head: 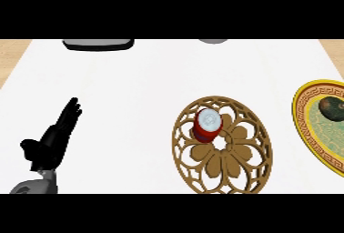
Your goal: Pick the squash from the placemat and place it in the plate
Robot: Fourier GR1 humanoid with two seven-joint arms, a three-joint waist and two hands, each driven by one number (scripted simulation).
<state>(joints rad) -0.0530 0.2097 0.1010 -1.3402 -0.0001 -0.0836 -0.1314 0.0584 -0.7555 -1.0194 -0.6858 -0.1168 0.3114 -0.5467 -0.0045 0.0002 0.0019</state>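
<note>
A dark green, rounded squash (331, 107) lies inside the gold-rimmed plate (304, 119) with a green centre, at the right edge of the view. The round wooden lattice placemat (225, 159) lies in the middle of the white counter. On its upper left part stands a red item with a white top (207, 124). My left hand (55, 138) shows at the lower left, open with its fingers straight and pointing up, far from the placemat and touching nothing. My right hand does not show.
A dark grey flat object (98, 44) sits at the counter's far edge on the left, and a small grey object (213, 40) is at the far edge near the middle. White counter (128, 104) stretches between my left hand and the placemat.
</note>
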